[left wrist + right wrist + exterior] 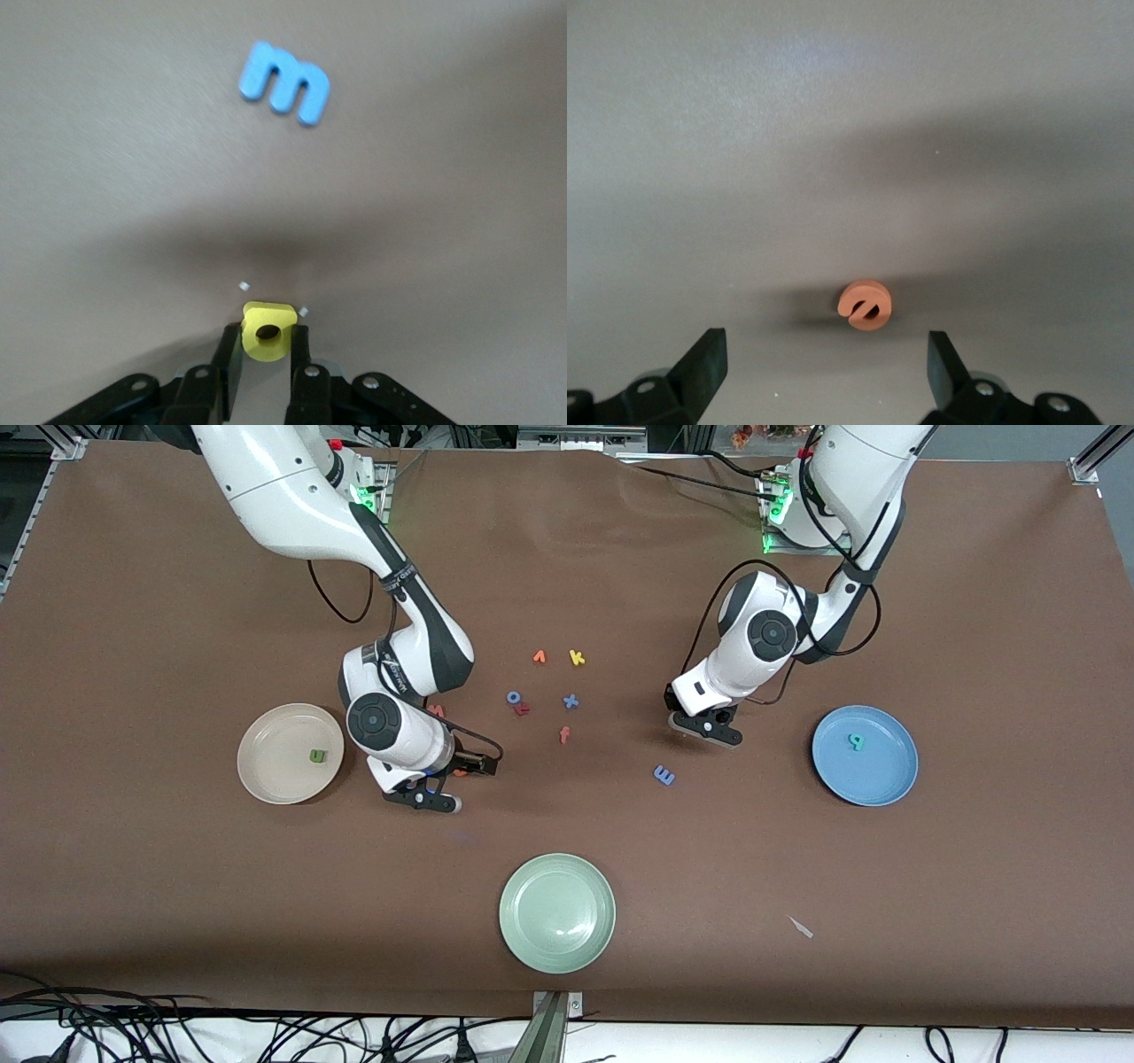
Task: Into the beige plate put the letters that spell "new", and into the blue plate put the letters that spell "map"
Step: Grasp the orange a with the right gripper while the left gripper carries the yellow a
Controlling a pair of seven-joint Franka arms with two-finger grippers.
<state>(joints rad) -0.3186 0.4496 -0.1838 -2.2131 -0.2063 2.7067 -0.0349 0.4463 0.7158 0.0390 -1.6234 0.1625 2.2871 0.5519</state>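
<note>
I am clamping the left claw (264,352) on the yellow a (267,333), bound for the blue plate (877,775); the right claw (826,365) is hanging wide around the orange e (866,305), ready to close.

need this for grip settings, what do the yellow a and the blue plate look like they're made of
Yellow a: likely soft foam, matte, thick blunt edges, pinched in the left gripper. Blue plate: probably smooth plastic or glazed ceramic, faint sheen; can't tell which.
</note>
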